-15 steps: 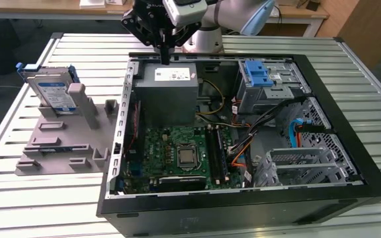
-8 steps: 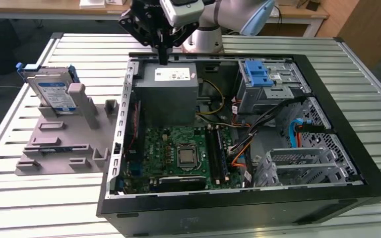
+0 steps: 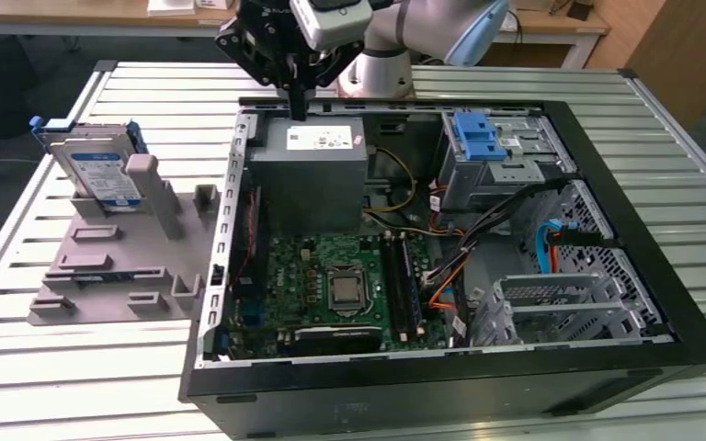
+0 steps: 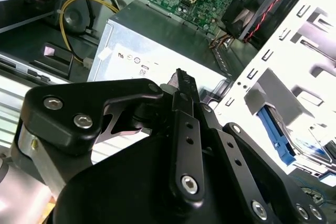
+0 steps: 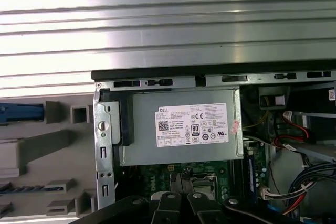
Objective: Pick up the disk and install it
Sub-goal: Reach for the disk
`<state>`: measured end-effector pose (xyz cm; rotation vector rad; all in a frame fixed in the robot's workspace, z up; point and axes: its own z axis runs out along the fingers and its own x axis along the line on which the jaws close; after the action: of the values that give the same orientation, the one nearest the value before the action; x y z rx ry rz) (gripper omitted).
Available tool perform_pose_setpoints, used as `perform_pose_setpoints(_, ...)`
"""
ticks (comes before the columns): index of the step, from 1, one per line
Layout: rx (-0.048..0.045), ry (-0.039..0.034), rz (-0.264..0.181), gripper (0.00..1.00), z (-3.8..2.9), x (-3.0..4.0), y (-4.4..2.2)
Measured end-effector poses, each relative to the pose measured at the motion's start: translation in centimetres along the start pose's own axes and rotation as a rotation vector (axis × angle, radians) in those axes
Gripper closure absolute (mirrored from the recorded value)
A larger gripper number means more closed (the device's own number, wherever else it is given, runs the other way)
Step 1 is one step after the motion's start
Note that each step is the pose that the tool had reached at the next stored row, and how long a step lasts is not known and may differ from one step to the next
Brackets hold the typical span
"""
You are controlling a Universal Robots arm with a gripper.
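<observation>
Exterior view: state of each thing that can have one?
disk: upright in the grey holder, at the exterior view's left of the case, not gripped.
gripper: jaws shut, empty, above the far edge of the power supply.
computer case: lying flat, side open, inside exposed.
power supply: seated in the case.

A white sticker of small print sits on the grey power-supply box.
</observation>
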<state>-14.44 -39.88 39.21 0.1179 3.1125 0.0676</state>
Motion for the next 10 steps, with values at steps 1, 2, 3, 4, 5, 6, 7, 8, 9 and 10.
perform_pose_setpoints(1,0.0000,0.0000,0.000,0.89,0.00,0.07,-0.01)
perform_pose_setpoints(2,0.0000,0.0000,0.000,0.89,0.01,0.15,-0.01)
perform_pose_setpoints(3,0.0000,0.0000,0.000,0.89,0.01,0.24,-0.01)
perform_pose_setpoints(4,0.0001,0.0001,0.000,0.89,0.01,0.32,-0.02)
perform_pose_setpoints(5,0.0000,0.0000,0.000,0.89,0.02,0.41,-0.02)
perform_pose_setpoints(6,0.0000,0.0000,0.000,0.89,0.02,0.49,-0.02)
perform_pose_setpoints(7,0.0000,0.0000,0.000,0.89,0.02,0.57,-0.03)
perform_pose_setpoints(8,0.0001,0.0000,0.000,0.89,0.02,0.64,-0.03)
perform_pose_setpoints(9,0.0000,0.0000,0.000,0.89,0.03,0.70,-0.03)
perform_pose_setpoints(10,0.0000,0.0000,0.000,0.89,0.03,0.76,-0.03)
